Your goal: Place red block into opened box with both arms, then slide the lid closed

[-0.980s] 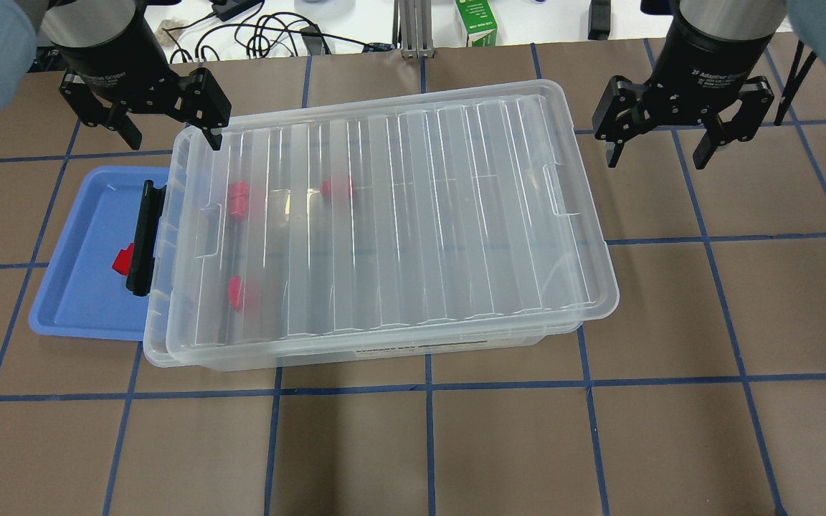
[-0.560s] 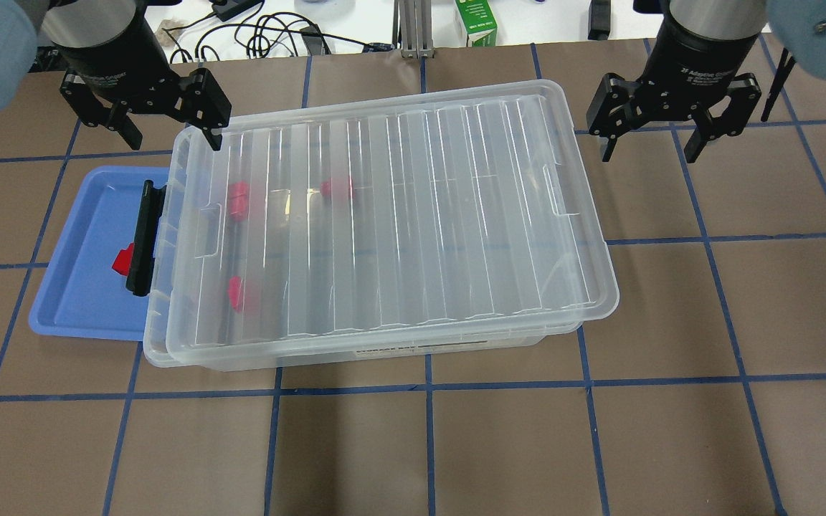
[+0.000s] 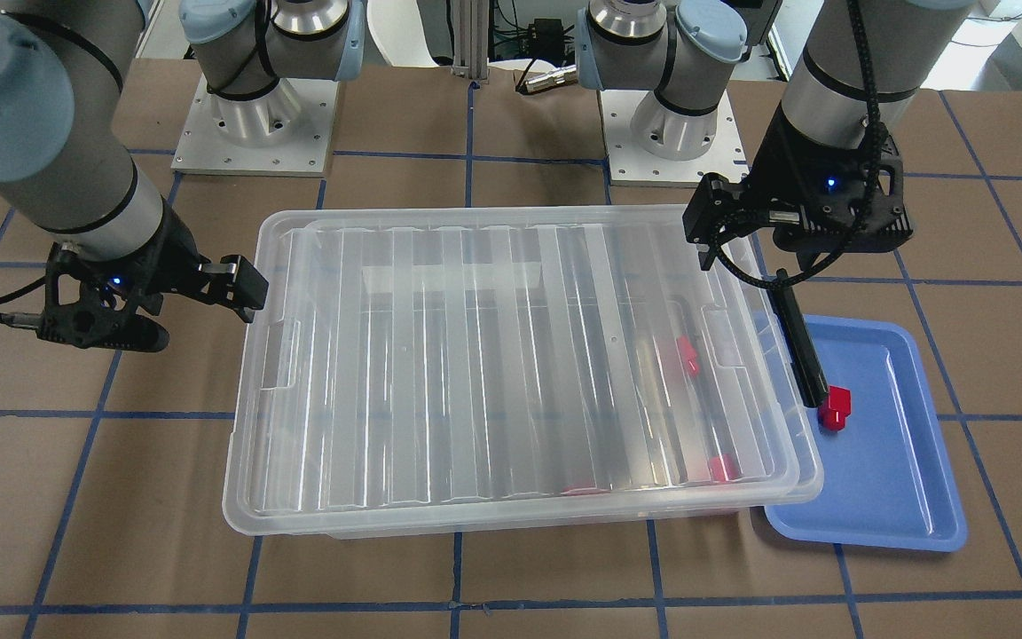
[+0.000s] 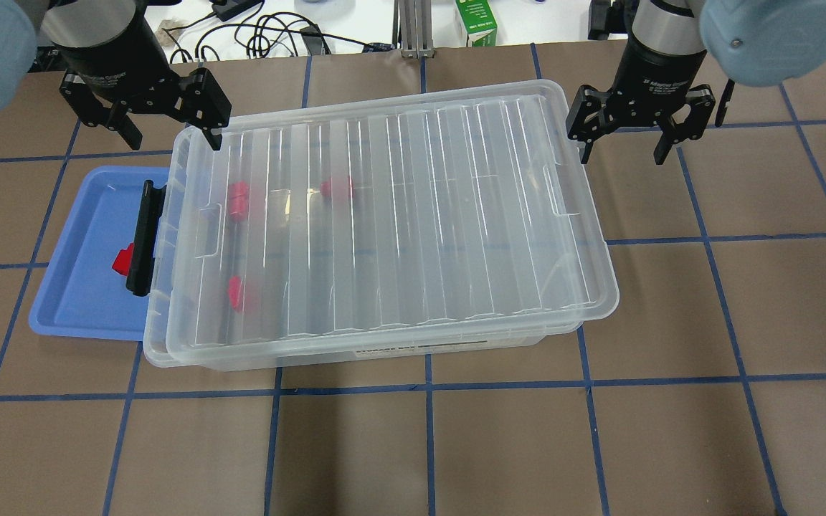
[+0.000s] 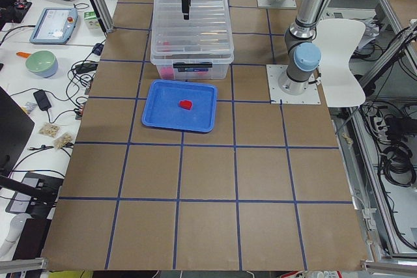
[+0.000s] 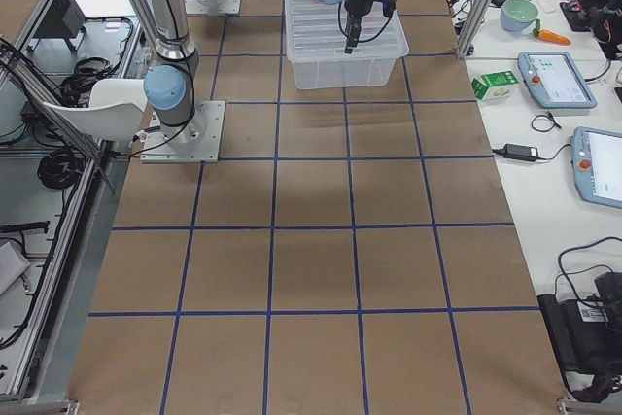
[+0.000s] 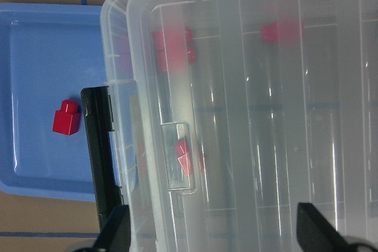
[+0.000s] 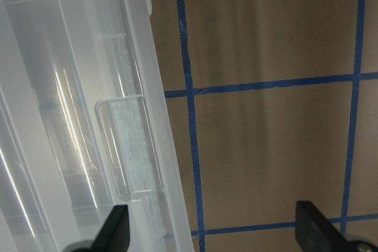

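The clear box [image 4: 355, 355] lies across the table's middle, and the ribbed lid [image 4: 420, 215] rests on it slightly askew, leaving a narrow strip at the left end uncovered. Three red blocks show blurred through the lid, among them one [image 4: 239, 199] near the left end. Another red block [image 4: 122, 259] lies in the blue tray [image 4: 76, 294] beside the box. My left gripper [image 4: 169, 136] hangs open and empty over the box's far left corner. My right gripper [image 4: 624, 152] is open and empty just off the far right corner, its near finger close to the rim.
A black clip [image 4: 144, 238] sits on the box's left short end, over the tray. Cables and a green carton [image 4: 475, 21] lie beyond the table's far edge. Both arm bases [image 3: 249, 115] stand on the near side of the box. Brown table surface with blue tape lines lies in front.
My right gripper has moved left and down, nearer the box's far right corner, still open. The left gripper, lid and blocks have not moved.
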Controlling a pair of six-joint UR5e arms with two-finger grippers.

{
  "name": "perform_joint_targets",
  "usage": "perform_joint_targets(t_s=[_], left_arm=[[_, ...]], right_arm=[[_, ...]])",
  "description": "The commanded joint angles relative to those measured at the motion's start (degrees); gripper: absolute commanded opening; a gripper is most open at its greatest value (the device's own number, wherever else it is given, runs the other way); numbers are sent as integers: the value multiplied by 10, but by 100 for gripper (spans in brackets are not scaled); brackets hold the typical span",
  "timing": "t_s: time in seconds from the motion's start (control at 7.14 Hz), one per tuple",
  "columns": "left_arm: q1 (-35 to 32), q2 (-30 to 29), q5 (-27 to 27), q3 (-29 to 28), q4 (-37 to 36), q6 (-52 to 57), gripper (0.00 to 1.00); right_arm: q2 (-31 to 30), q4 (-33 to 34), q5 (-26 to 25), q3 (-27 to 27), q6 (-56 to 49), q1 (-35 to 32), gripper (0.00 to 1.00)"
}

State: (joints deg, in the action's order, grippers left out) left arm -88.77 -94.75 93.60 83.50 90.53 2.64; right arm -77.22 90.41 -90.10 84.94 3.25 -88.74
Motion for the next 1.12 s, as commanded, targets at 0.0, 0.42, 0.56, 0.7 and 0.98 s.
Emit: perform_joint_targets(t_s=[0.0,0.42,0.56,0.7,0.98], left_arm=[[0,0,0,0,0,0,100],[0,0,0,1,0,0,100],[0,1,0,3,0,0,100],[0,2,0,4,0,0,100],[0,3,0,4,0,0,100]], right_arm=[[40,33,25,0,0,0,100],[62,57,20,1,-7,1,100],[66,70,19,1,-8,1,100],[68,72,16,1,-8,1,100],[71,72,15,1,-10,3,100]])
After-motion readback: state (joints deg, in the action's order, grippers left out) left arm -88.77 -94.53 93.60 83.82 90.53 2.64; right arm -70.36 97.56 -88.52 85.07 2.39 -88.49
